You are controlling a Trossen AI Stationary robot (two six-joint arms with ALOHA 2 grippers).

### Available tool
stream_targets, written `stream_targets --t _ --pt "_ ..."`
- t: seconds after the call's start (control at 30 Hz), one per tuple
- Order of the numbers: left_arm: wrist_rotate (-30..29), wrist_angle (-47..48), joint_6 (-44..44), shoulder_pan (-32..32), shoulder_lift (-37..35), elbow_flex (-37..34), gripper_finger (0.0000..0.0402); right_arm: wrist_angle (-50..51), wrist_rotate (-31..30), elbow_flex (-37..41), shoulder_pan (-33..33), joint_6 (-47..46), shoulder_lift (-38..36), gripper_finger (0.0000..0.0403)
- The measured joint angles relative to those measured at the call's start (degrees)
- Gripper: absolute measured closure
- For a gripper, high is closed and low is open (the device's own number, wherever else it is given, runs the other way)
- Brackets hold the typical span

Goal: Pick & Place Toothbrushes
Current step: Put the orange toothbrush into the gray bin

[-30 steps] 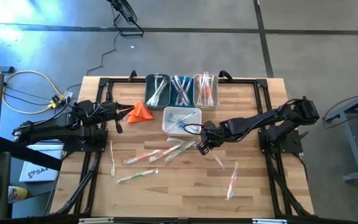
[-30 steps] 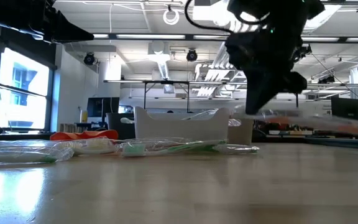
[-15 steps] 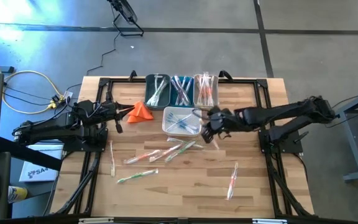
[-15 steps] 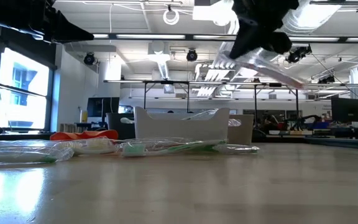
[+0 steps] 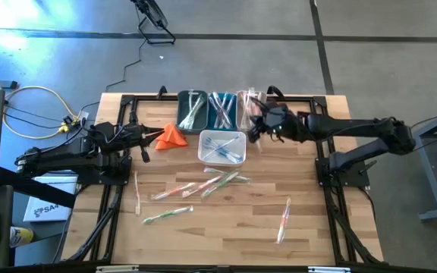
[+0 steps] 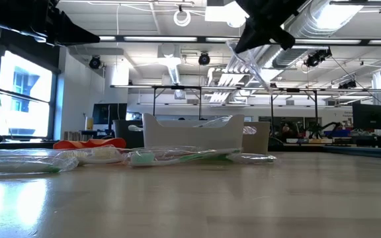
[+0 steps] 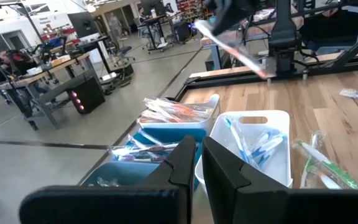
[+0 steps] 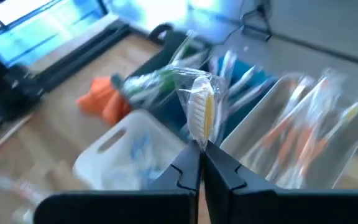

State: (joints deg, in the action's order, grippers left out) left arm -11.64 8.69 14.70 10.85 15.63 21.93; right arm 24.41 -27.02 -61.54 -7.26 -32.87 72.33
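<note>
Wooden table (image 5: 226, 227) bears bins (image 5: 222, 110), cloth (image 5: 173, 136), loose toothbrushes (image 5: 196, 187).

My right gripper (image 5: 258, 121) reaches out level from the table's right edge toward its back edge, fingers clamped together. My left gripper (image 5: 144, 142) rests near the left edge, jaws nearly touching.

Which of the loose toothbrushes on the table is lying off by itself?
The orange-handled toothbrush near the table's front right. It lies alone, well apart from the cluster of wrapped toothbrushes in front of the white bin.
</note>
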Motion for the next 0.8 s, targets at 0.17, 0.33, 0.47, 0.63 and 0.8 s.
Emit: stream_targets --t 0.17,0.33,0.47,0.63,0.8 --pt "0.00 0.00 0.00 0.01 0.00 0.00 0.0378 -5.94 -0.12 0.00 -4.60 4.51 1.23 0.0400" --pt "0.00 0.00 0.00 0.01 0.01 0.00 0.0378 -14.22 -0.11 0.00 -8.31 8.80 4.22 0.0400" --pt "0.00 -0.02 0.01 0.00 0.00 0.00 0.0378 -19.39 -0.06 0.00 -10.65 11.03 7.49 0.0400" --pt "0.00 -0.02 0.02 0.00 0.01 0.00 0.0378 -24.51 -0.07 0.00 -13.58 11.91 12.02 0.0400" --pt "0.00 -0.02 0.02 0.00 0.01 0.00 0.0378 -28.37 -0.08 0.00 -16.17 13.58 16.54 0.0400"
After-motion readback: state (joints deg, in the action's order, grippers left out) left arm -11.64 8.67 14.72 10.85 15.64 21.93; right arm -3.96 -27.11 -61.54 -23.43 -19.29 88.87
